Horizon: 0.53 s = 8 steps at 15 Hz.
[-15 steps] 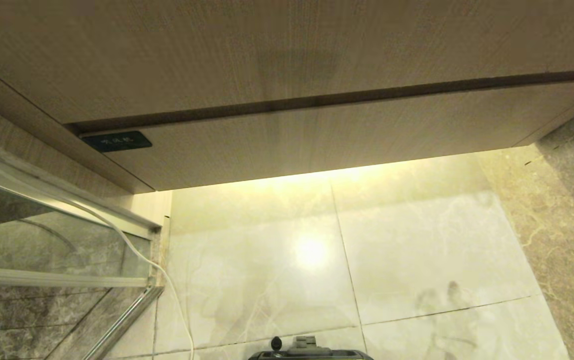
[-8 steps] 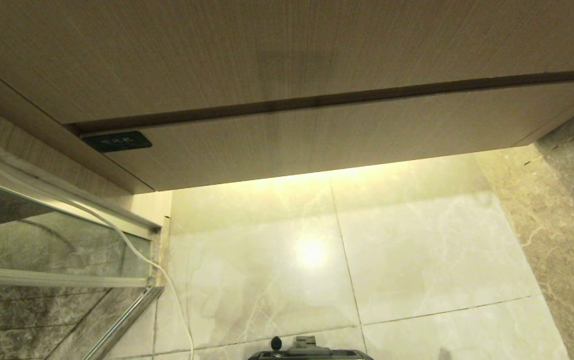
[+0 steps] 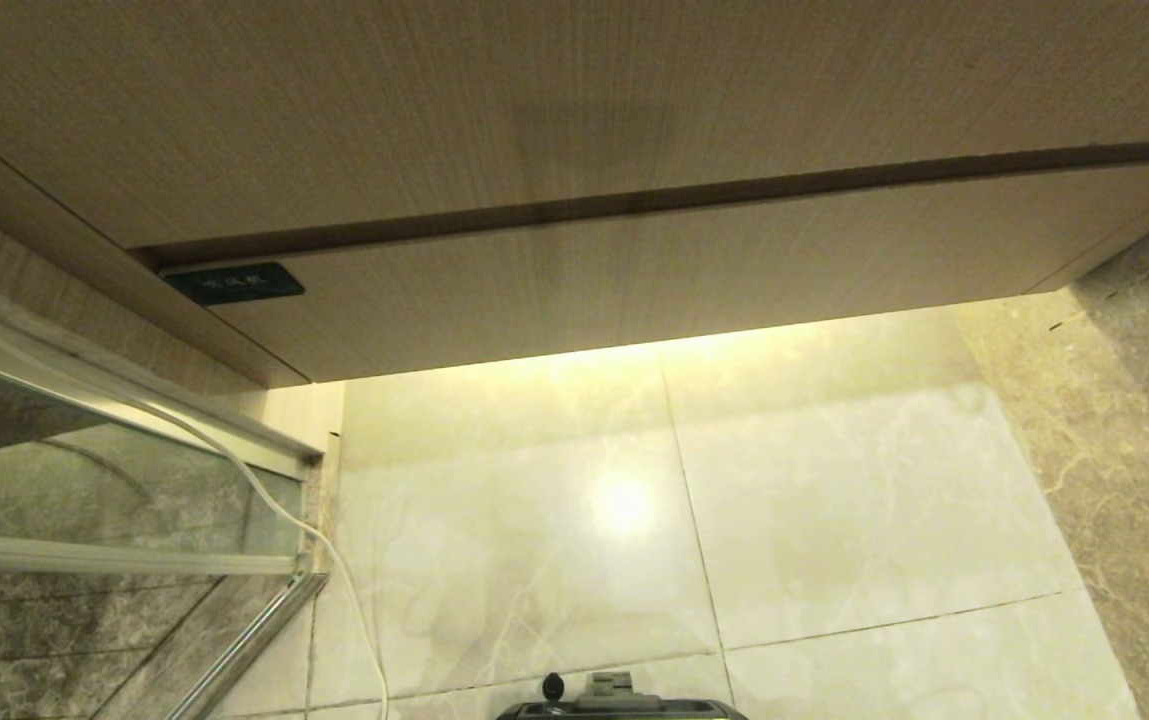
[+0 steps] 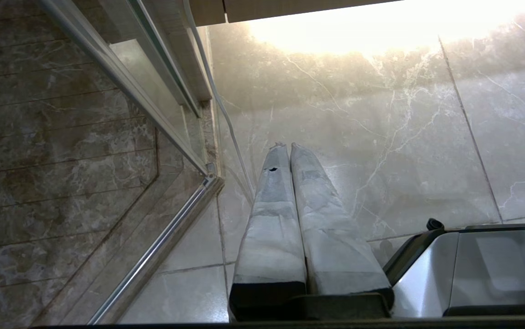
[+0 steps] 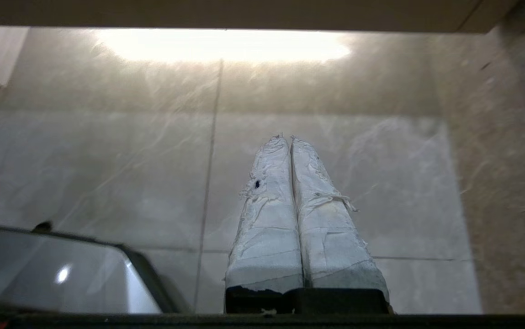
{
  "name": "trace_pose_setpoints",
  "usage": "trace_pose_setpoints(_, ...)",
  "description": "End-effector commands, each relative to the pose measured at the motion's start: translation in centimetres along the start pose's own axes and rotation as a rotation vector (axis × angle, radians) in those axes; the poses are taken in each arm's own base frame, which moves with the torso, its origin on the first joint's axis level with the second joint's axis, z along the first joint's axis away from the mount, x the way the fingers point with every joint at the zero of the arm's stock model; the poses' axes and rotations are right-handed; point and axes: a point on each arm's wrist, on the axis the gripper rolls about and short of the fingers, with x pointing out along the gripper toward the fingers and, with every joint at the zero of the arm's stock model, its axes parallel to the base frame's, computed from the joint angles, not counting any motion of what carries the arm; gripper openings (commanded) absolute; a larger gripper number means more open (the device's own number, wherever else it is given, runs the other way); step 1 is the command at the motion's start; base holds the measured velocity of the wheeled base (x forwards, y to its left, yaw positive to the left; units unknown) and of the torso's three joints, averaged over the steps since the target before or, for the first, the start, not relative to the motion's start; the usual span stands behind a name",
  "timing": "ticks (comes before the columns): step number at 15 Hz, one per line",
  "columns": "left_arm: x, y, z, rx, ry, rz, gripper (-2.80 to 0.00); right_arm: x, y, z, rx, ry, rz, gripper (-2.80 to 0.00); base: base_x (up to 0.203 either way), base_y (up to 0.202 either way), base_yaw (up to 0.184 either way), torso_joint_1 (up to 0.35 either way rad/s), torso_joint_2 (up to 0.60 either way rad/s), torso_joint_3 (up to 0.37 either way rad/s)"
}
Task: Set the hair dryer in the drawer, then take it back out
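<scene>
The drawer (image 3: 634, 290), pale beige wood-grain without a handle, sits pushed in above the marble floor (image 3: 834, 520). The left claw (image 4: 285, 146) and right claw (image 5: 286, 137) are both pressed together, empty, over that floor.

A bathroom, indicated by glossy marble floor tiles (image 3: 834, 500), a metal-framed glass shower enclosure (image 3: 84, 500) on the left, and a wall-hung beige wood-grain vanity cabinet (image 3: 574, 150) with under-cabinet lighting reflected on the floor.

The shiny pale tile floor (image 3: 834, 500) is glowing under a yellow light. A thin white cord (image 3: 334, 560) is lying on it by the glass door's metal rail (image 3: 254, 640).
</scene>
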Motion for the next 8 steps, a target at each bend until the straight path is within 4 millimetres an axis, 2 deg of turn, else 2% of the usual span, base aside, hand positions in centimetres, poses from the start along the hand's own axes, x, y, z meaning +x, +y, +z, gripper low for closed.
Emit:
trace_pose_setpoints(1,0.0,0.0,0.0,0.0,0.0,-0.001,-2.8,-0.23,0.09,-1.58,0.033,0.039,0.048,-2.8,0.0,0.0,0.0,0.0,0.0,0.0)
trace_pose_setpoints(8,0.0,0.0,0.0,0.0,0.0,0.0,-2.8,-0.19,0.08,-1.5,0.057,0.021,0.04,-2.8,0.0,0.0,0.0,0.0,0.0,0.0)
